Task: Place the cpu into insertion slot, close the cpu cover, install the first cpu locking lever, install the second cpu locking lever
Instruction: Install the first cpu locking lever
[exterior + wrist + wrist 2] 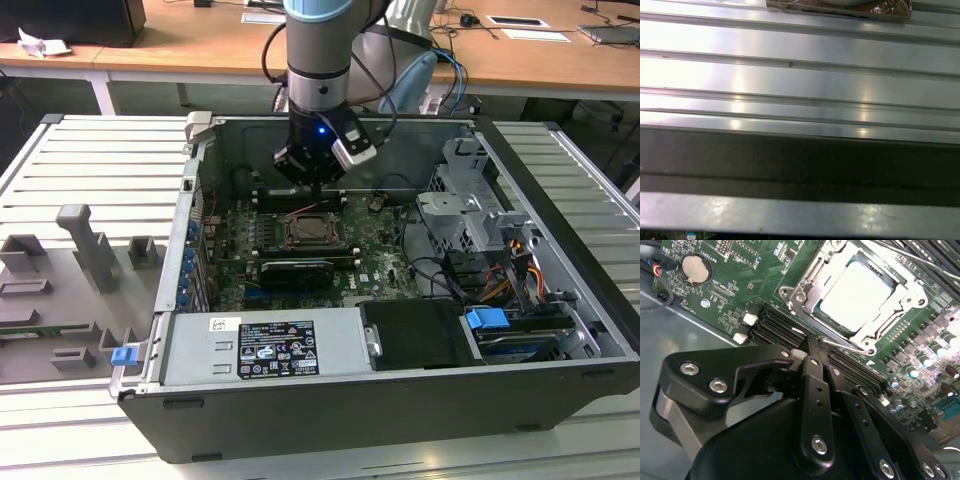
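CPU (306,229) sits in the insertion slot (314,243) on the green motherboard (370,262), inside the open computer case (560,385), as the exterior view shows. The gripper (317,188) hangs just above the socket's far edge.

In the second wrist view the CPU (860,292) lies flat in the socket, and the cpu cover (807,284) is closed down around it, with its pale top showing through the window. The gripper (816,346) has its jaws together, holding nothing, with the tips just beside the socket near a thin locking lever (842,345).

In the first wrist view a ribbed metal table surface (800,75) appears.
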{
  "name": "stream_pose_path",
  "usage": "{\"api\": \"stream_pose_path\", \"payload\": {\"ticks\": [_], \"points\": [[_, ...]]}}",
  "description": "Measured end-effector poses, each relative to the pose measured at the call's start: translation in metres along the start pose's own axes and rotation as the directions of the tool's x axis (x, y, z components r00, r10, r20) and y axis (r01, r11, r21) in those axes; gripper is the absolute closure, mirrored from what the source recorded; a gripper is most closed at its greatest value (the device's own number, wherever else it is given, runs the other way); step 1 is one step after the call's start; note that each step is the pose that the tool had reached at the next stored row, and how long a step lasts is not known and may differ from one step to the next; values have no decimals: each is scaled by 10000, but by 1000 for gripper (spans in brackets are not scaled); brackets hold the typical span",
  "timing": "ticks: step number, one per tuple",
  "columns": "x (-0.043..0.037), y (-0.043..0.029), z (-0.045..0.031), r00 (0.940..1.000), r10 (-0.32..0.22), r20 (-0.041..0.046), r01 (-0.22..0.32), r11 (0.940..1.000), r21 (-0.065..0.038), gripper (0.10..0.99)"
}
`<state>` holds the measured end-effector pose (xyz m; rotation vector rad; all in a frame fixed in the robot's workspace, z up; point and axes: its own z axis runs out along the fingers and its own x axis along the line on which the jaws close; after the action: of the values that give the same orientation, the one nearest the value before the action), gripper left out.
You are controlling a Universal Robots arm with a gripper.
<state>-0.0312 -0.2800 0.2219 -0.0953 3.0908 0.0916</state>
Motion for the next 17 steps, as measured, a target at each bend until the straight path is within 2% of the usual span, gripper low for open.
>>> {"api": "stream_pose_path", "payload": {"ticks": [3, 6, 12, 17], "points": [[-24, -3, 29, 10000, 1, -54, -1, 10000, -3, 980], [-47, -6, 50, 10000, 1, -62, -1, 10000, -4, 980], [-54, -12, 144, 10000, 1, -63, -1, 10000, 5, 980], [-56, -15, 181, 10000, -4, -71, 5, 9999, 131, 980]]}}
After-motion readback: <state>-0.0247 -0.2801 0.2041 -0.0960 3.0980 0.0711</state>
